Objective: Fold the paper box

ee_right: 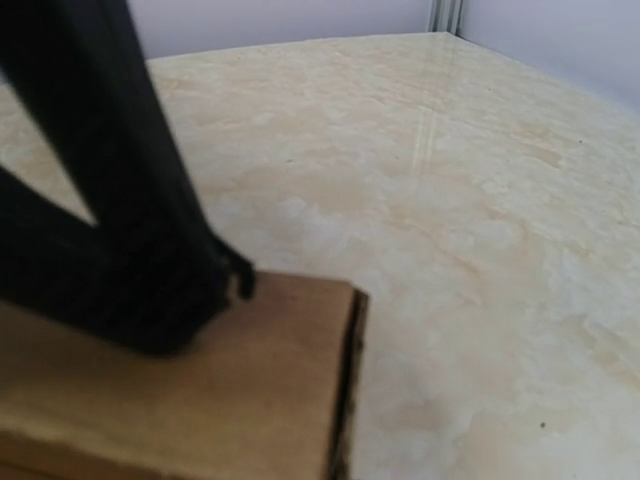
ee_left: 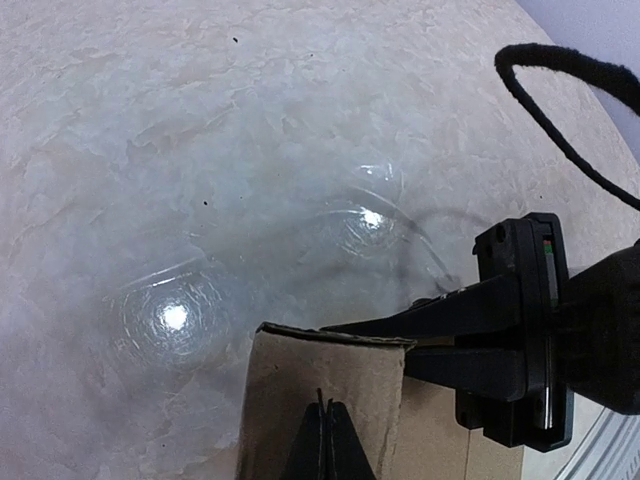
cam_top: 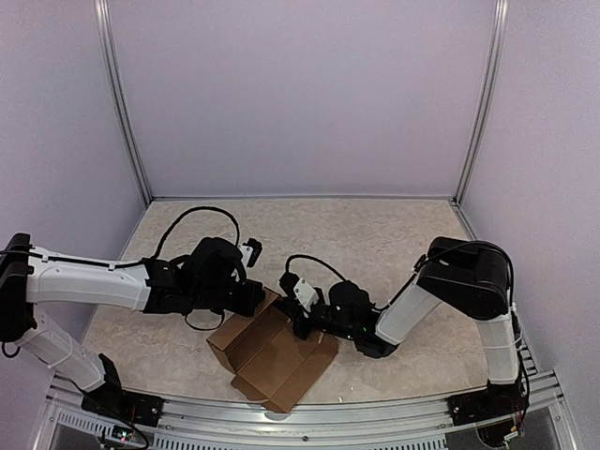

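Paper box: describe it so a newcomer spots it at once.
On the marbled beige table, look at the near edge between the two arms. The paper box lies there, with the left gripper and right gripper at its far side. It is the only brown cardboard thing, creased into panels.

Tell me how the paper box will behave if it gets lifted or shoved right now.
The paper box is thin creased cardboard with open flaps, so it would likely flex at the folds. It looks light and would probably slide on the glossy table. The right gripper pinches its edge, which might crease there.
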`<state>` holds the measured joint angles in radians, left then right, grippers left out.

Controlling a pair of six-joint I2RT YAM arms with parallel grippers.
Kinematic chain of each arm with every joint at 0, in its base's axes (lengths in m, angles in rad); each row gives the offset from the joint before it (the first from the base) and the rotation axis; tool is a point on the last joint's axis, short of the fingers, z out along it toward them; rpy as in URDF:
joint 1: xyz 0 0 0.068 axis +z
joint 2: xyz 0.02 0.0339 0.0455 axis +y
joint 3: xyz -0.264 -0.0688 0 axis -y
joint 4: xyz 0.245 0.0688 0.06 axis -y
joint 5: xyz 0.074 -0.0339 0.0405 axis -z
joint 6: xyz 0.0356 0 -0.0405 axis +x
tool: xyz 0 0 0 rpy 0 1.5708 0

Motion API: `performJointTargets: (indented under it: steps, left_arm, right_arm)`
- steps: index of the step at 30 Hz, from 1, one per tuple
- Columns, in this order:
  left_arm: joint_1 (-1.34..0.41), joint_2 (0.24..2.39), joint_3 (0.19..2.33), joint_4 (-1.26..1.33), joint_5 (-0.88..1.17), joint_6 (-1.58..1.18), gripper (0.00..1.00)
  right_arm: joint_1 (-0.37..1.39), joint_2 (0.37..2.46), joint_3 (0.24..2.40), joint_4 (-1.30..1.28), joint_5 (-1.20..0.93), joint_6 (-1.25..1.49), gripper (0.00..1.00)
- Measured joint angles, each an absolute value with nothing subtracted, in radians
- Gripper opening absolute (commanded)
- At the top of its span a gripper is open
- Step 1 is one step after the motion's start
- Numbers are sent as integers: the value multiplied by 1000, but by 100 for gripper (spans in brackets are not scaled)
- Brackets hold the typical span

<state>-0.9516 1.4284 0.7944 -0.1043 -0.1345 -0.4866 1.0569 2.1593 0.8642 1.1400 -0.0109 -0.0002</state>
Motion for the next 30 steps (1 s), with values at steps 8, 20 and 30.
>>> performJointTargets:
  steps: [8,20,30]
  left_arm:
    - [-962,1478,825,-88,-130,-495,0]
    - [-970,1495,839,-81,-123,-501,0]
    - [-971,1495,842,-85,-123,-511,0]
  right_arm:
    - [1053,2181,861,1165,-17,15,20]
    - [1053,2220,895,1160,-13,20,6]
    - [1054,2230,906,1170,17,30,0]
